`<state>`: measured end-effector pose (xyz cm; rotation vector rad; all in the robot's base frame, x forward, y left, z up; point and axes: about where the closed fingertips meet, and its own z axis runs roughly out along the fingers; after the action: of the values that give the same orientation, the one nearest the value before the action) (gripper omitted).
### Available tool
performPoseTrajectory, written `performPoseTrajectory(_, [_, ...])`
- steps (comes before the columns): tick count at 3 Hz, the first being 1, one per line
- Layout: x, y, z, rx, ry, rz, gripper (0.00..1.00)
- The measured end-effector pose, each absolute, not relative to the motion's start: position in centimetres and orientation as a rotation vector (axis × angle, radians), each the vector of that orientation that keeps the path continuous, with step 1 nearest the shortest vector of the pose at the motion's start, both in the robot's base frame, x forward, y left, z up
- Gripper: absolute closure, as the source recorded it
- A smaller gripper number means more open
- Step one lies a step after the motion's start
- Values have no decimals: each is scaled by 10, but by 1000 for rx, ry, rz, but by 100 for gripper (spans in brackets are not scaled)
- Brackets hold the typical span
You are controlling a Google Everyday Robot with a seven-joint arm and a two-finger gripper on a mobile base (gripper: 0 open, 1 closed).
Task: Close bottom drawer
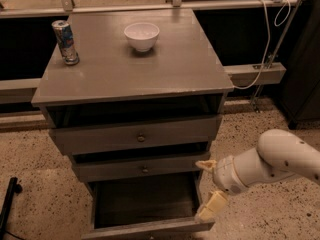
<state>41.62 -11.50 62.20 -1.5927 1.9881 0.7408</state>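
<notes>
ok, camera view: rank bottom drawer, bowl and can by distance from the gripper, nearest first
The gripper is open, low at the cabinet's right front.
1. Bottom drawer: pulled out, its front right corner right by the gripper.
2. Bowl: on the top, middle back.
3. Can: on the top, near the middle of the left edge.

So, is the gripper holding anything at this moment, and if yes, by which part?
Nothing is held. The gripper is open beside the right front corner of the bottom drawer, which stands pulled out, and grips no part of it.
</notes>
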Motion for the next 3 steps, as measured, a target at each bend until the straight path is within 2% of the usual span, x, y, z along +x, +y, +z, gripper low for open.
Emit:
performPoseTrajectory(1, [409,-91,553,-1538,1936,844,0])
performPoseTrajectory(2, [398,-67,473,-1501,1827,807,0])
performPoseTrajectory(3, [392,-58,437,-1504,1735,758,0])
